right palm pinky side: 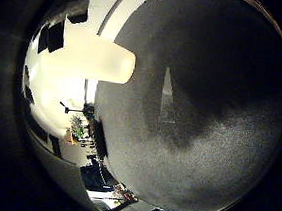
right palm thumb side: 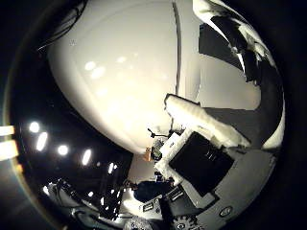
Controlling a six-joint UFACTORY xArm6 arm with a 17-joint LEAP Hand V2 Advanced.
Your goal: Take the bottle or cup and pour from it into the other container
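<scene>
A smooth white panel (right palm thumb side: 124, 72) fills much of the thumb-side view, in the background, with the hand's (right palm thumb side: 201, 143) white padded fingers (right palm thumb side: 201, 117) in front of it above a dark speckled surface (right palm pinky side: 204, 131).

In the background you have a large white panel (right palm thumb side: 120, 72); its surface looks like smooth, glossy plastic, throwing back small bright spots of light. The hand (right palm thumb side: 201, 143) is built of matt black blocks and white parts with a slightly rough, chalky look. In the little finger side view, the dark grey surface (right palm pinky side: 203, 141) looks matt and finely grained, like felt.
</scene>
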